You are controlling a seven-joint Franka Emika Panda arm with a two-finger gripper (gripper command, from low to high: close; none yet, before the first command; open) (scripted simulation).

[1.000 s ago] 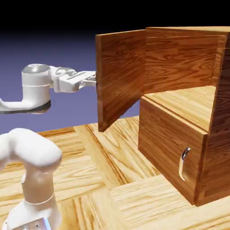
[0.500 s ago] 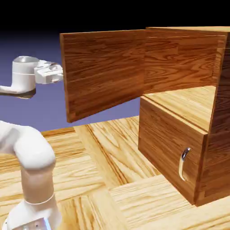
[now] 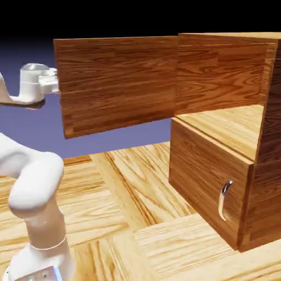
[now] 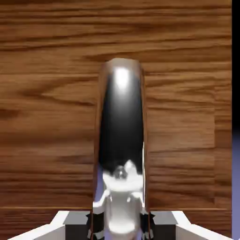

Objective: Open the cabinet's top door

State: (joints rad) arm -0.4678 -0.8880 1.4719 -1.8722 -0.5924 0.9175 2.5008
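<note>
Top door (image 3: 118,82) of cabinet (image 3: 219,175): swung wide from the cabinet's upper front, hinged beside the exposed upper shelf; gripper (image 4: 121,220) clamped narrow on the door's silver handle (image 4: 121,136), at the edge farthest from the cabinet; step judged final swing, next likely release and withdrawal.

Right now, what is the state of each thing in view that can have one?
top door: swung wide open, away from the cabinet front
top door's handle: held between the claw's fingers
claw: shut on the handle
lower panel: closed, its handle untouched
cabinet: upper compartment open to view, nothing visible on its shelf
</note>
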